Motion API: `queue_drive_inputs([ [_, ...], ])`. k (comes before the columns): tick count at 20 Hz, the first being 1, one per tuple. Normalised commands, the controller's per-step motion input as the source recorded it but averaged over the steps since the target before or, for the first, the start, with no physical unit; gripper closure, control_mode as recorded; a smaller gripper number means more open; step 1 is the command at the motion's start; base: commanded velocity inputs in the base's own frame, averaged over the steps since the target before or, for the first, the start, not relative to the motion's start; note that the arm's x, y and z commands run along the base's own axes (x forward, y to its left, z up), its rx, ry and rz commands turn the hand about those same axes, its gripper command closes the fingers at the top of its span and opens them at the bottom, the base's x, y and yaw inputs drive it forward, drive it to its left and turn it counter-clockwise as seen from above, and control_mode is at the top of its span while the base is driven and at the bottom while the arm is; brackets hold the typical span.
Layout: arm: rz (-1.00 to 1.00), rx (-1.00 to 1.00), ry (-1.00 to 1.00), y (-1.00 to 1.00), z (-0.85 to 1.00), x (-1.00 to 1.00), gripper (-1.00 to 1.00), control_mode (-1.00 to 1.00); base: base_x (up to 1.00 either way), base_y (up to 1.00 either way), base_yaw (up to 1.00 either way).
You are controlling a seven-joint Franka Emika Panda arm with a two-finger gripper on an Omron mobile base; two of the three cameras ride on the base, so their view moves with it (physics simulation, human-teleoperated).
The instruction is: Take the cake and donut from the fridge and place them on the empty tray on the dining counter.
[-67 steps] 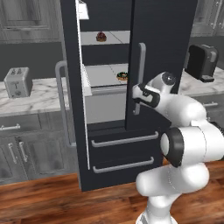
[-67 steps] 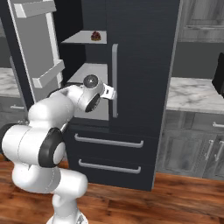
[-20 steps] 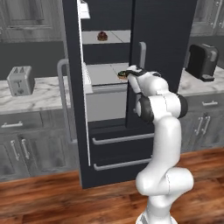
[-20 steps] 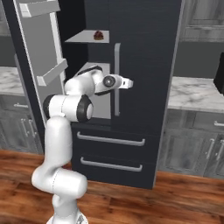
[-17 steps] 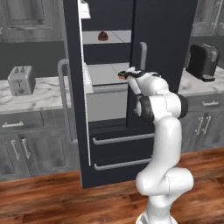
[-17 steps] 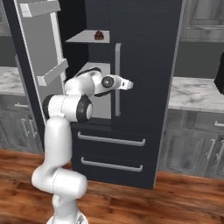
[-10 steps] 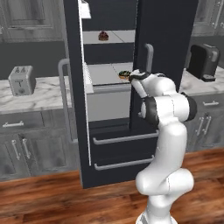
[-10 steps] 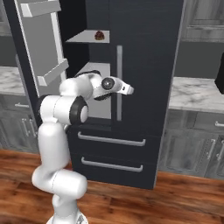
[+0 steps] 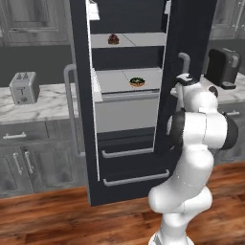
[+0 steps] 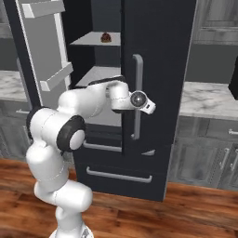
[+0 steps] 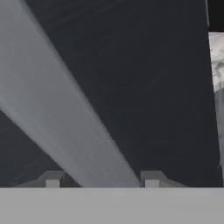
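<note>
No writing is seen. The fridge (image 9: 186, 43) handle (image 11: 65, 127) stands vertical, straddled by the spread gripper (image 11: 101, 178), not pinched.

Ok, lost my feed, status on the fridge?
Gripper open astride door handle. Fridge left door open; cake, donut on shelves.

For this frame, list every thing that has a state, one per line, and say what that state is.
fridge: left door open, right door ajar, lower drawers shut.
cake: on the upper shelf inside, untouched.
donut: on the lower shelf inside, untouched.
pincer: open, fingers either side of the right door's silver handle, holding nothing.
toaster: upright on the wall counter.
coffee machine: upright on the wall counter.
</note>
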Motion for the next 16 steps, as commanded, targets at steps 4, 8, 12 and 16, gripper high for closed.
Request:
queue_drive_inputs([
  [4,0.06,0.17,0.0,-1.0,0.4,-1.0,1.0,-1.0,0.0,0.0,0.0],
  [8,0.0,0.13,-0.06,-1.0,0.55,-1.0,1.0,-1.0,0.0,0.0,0.0],
  [12,-0.11,0.05,-0.1,-0.71,0.98,-1.0,1.0,-1.0,0.0,0.0,0.0],
  [16,-0.29,-0.19,-0.27,0.47,0.39,-1.0,1.0,-1.0,0.0,0.0,0.0],
])
